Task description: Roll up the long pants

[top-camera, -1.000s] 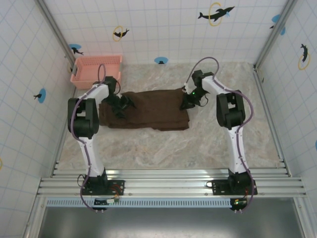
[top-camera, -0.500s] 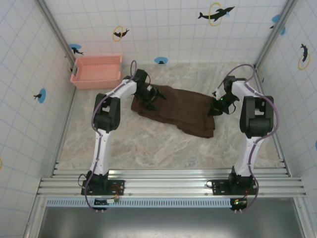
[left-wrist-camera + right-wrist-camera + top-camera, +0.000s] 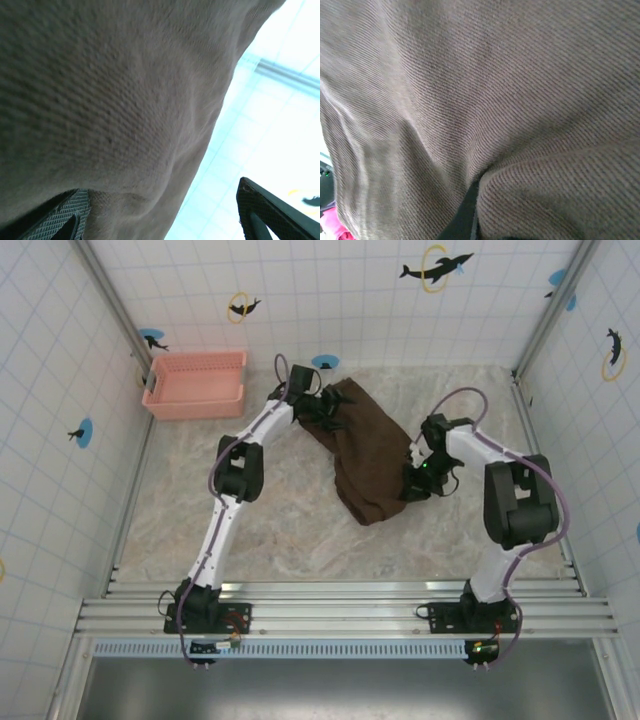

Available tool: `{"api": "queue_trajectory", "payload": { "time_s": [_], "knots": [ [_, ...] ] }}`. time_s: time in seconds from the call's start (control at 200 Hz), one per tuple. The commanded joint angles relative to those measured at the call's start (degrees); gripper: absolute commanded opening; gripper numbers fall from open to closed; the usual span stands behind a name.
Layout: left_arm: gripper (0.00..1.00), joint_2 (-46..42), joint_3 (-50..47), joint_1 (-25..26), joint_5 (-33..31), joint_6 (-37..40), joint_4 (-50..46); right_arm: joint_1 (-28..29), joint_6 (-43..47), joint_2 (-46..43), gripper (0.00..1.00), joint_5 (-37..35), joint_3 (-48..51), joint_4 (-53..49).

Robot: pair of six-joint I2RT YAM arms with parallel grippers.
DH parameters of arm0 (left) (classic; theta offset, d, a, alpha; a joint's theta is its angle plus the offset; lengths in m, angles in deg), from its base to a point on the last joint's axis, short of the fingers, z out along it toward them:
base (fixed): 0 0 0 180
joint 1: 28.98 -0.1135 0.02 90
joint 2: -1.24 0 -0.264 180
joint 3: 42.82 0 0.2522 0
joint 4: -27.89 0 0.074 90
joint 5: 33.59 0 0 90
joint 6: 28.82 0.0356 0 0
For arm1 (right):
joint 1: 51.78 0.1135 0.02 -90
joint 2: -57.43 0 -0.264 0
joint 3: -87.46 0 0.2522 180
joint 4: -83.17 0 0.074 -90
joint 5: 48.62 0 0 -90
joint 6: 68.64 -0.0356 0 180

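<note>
The long pants [image 3: 365,455] lie folded into a dark brown strip, running from the back middle of the table toward the front right. My left gripper [image 3: 328,408] is at their far end. In the left wrist view the pants [image 3: 100,100] drape over one finger [image 3: 60,217]; the other finger [image 3: 272,210] stands well apart with tiled wall showing between, so it is open. My right gripper [image 3: 413,486] sits at the strip's near right edge. In the right wrist view the cloth [image 3: 495,90] bunches into a fold around a dark finger sliver [image 3: 470,217], which looks pinched shut on it.
A pink basket [image 3: 195,383] stands at the back left against the wall. Bare marble table [image 3: 250,530] lies left of and in front of the cloth. Tiled walls enclose three sides, and a metal rail [image 3: 340,605] runs along the front edge.
The pants have swung clockwise from lying crosswise to lying nearly front to back. My left gripper carried its end right and toward the back wall; my right gripper brought its end nearer.
</note>
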Motion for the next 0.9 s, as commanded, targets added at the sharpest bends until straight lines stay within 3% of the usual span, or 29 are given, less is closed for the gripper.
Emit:
{"api": "queue_trajectory", "payload": {
  "time_s": [0.0, 0.215, 0.385, 0.545, 0.726, 0.756, 0.896],
  "knots": [
    [0.78, 8.7, -1.4, -0.3, -13.4, -9.1, 5.6, 5.5, -3.8, 0.8, 0.22, 4.3, 0.4, -1.1],
    [0.81, 13.5, 4.8, -1.4, -14.3, -16.8, 15.2, 15.0, -2.2, 8.6, 0.49, 8.8, -7.9, -5.2],
    [0.83, 11.8, 5.6, -4.1, -5.2, -13.5, 17.5, 14.4, 0.2, 8.3, 0.47, 12.1, -13.1, -6.9],
    [0.86, 5.9, -2.6, -5.7, 4.8, -12.9, 24.6, 10.2, 4.9, 6.3, 0.47, 13.1, -20.7, -12.0],
    [0.89, 0.0, -7.4, -6.4, 10.5, -14.7, 30.8, 2.8, 8.2, 6.8, 0.47, 6.2, -29.0, -14.3],
    [0.97, -0.6, -6.8, -6.6, 11.1, -15.2, 31.9, 1.6, 8.5, 7.5, 0.48, 4.6, -30.4, -14.3],
    [0.98, -0.6, 0.1, -6.7, 13.8, -17.9, 35.2, -2.0, 11.4, 12.6, 0.49, -7.0, -36.8, -14.5]
  ]
}}
